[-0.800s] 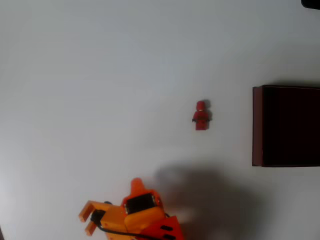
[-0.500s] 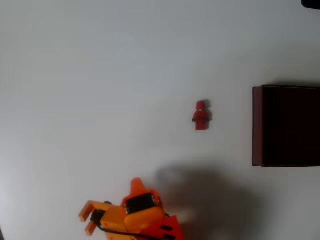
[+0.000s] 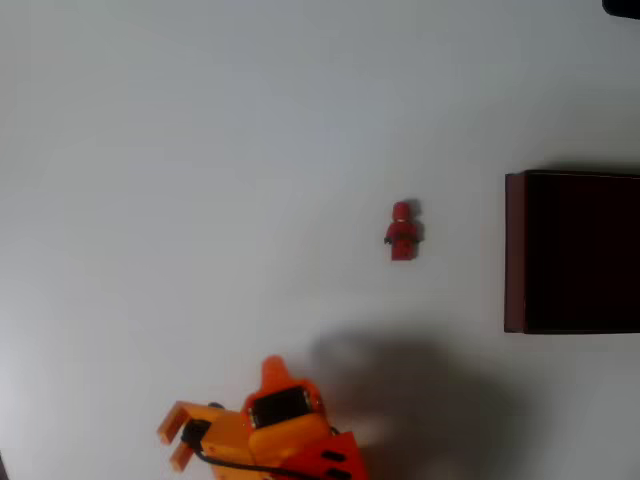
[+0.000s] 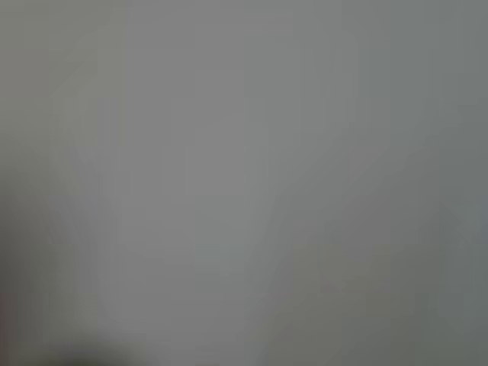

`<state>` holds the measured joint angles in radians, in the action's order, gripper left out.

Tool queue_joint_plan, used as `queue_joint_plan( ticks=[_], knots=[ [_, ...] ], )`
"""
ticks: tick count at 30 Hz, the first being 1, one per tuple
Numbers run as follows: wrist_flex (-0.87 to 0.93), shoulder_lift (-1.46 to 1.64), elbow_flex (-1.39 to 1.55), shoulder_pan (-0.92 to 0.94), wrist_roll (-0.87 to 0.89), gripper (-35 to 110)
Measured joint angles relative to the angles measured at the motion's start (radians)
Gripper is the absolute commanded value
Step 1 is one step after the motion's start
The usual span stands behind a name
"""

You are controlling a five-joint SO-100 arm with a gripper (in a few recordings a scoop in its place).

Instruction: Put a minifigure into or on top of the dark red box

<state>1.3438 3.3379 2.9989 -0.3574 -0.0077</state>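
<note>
In the overhead view the tiny red minifigure [image 3: 402, 231] lies flat on the white table, head toward the top of the picture. The dark red box [image 3: 512, 250], with thin maroon walls and a near-black inside, sits at the right edge, well apart from the figure. My orange gripper [image 3: 272, 372] is low at the bottom left, far below and left of the figure, with one pointed tip showing toward the top. How its jaws stand is unclear. The wrist view is plain grey blur.
An orange two-pronged bracket [image 3: 178, 432] juts out on the arm's left side. The arm casts a broad shadow [image 3: 420, 400] on the table to its right. A dark object [image 3: 622, 6] pokes in at the top right corner.
</note>
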Motion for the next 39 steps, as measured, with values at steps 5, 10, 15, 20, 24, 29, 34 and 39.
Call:
queue_joint_plan(
  ticks=[5,10,15,20,24,29,34,39],
  knots=[
    [0.0,0.0,0.0,0.0,0.0,0],
    [0.0,0.0,0.0,0.0,0.0,0],
    [0.0,0.0,0.0,0.0,0.0,0],
    [0.0,0.0,0.0,0.0,0.0,0],
    [0.0,0.0,0.0,0.0,0.0,0],
    [0.0,0.0,0.0,0.0,0.0,0],
    [0.0,0.0,0.0,0.02,0.014,4],
    [-0.003,0.0,-0.002,0.094,0.123,2]
  ],
)
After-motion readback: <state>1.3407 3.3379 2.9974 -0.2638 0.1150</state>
